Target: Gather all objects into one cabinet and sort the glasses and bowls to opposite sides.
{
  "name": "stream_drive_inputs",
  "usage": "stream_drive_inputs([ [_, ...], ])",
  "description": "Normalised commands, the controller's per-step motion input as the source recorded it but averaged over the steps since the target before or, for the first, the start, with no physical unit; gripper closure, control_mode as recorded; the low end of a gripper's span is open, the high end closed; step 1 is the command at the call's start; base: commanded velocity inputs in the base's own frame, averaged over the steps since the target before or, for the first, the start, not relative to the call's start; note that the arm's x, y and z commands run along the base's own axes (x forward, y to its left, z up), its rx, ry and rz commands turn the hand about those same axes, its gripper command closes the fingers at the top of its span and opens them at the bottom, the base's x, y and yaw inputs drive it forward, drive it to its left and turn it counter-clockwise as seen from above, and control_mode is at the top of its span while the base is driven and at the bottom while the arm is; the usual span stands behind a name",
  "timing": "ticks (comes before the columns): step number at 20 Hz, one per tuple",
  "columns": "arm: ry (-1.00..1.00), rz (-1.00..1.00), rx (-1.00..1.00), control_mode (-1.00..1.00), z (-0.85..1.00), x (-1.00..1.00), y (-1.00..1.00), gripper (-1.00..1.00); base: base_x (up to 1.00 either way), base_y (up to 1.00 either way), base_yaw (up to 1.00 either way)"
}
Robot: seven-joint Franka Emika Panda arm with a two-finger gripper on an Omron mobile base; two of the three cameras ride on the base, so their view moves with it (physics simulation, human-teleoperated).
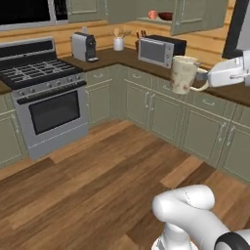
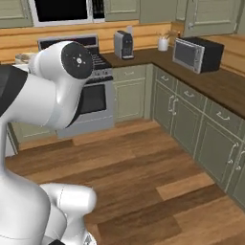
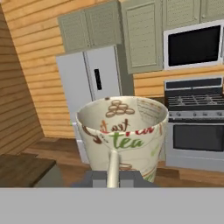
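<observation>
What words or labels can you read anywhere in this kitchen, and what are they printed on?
"tea": green lettering on the beige mug held by its handle in the gripper.
Red lettering above it on the mug: partly hidden and blurred, not readable.
Microwave, stove, coffee machine: no readable text.

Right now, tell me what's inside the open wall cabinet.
On the cabinet shelf sit a dark red-brown bowl and an orange tumbler left of it. The door and frame hide the rest of the shelf.
</observation>
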Motion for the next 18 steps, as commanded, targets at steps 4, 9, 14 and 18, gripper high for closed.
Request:
stream_drive_inputs([
  [4, 0.00, 0.00, 0.00, 1.00, 0.00, 0.00, 0.00, 1.00, 0.61, 0.93, 0.32],
  [9, 0.00, 0.00, 0.00, 1.00, 0.00, 0.00, 0.00, 1.00, 1.00, 0.58, 0.15],
  [14, 0.00, 0.00, 0.00, 1.00, 0.00, 0.00, 0.00, 1.00, 0.99, 0.60, -0.33],
  [18, 0.00, 0.00, 0.00, 1.00, 0.00, 0.00, 0.00, 1.00, 1.00, 0.76, -0.53],
])
